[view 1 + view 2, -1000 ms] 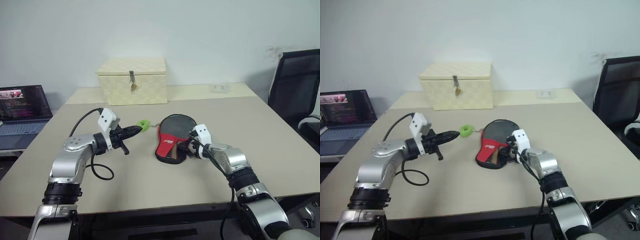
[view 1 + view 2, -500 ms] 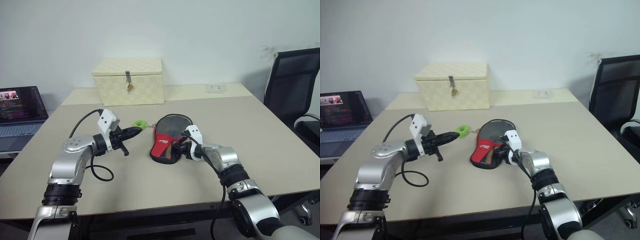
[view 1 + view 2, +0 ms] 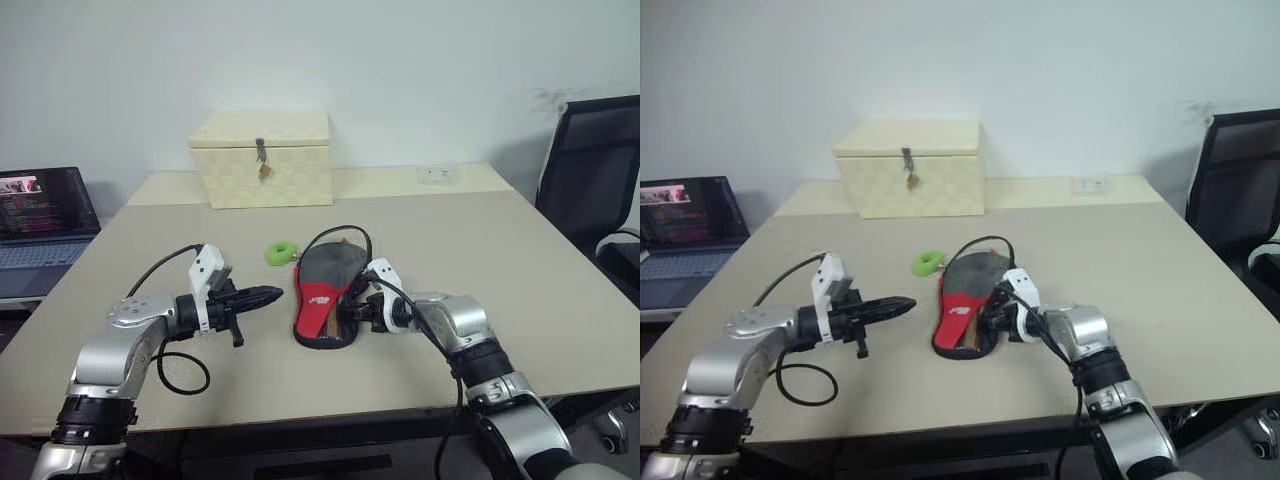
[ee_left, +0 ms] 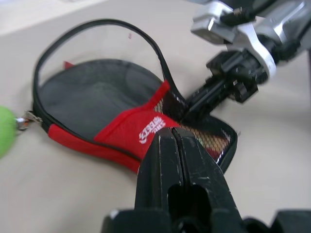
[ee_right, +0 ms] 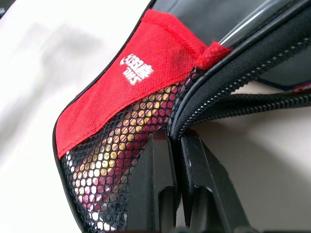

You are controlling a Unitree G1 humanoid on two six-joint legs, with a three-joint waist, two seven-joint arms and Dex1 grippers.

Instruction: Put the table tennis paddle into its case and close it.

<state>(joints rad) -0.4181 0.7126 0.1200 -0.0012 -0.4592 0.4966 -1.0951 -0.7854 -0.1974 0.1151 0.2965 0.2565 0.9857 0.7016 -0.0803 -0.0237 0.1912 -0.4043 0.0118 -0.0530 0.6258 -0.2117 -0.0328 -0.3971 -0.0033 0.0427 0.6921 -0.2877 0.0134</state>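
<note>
Two grippers work low over the beige table [image 3: 520,280]. Right gripper [image 5: 176,138], fingers pressed together, pinches the zip edge of the case [image 3: 322,300] at its narrow mesh end; in the right wrist view the black zip tape runs straight into the closed fingertips. Case lies on the table near the middle, between the two arms, red logo panel facing the left arm, its upper flap lifted so the zip edge arches up as a loose black loop. Inside the opening, the dark face of the table tennis paddle [image 4: 95,92] lies flat in the case; warm tones show through the mesh pocket, and whether that is the handle cannot be told.

Left gripper [image 3: 268,294] hangs just above the table beside the case, pointing at the red panel. Fingers shut tight, nothing between them. A gap separates the tips from the fabric.

Small green ring [image 3: 279,252] sits on the table at the round end of the case, apparently attached there by a small metal piece. Cream woven box [image 3: 263,160] with metal latch stands at the far edge, lid down. Open laptop [image 3: 45,210] on the robot's left, off the table. Black office chair [image 3: 590,170] on the right.
</note>
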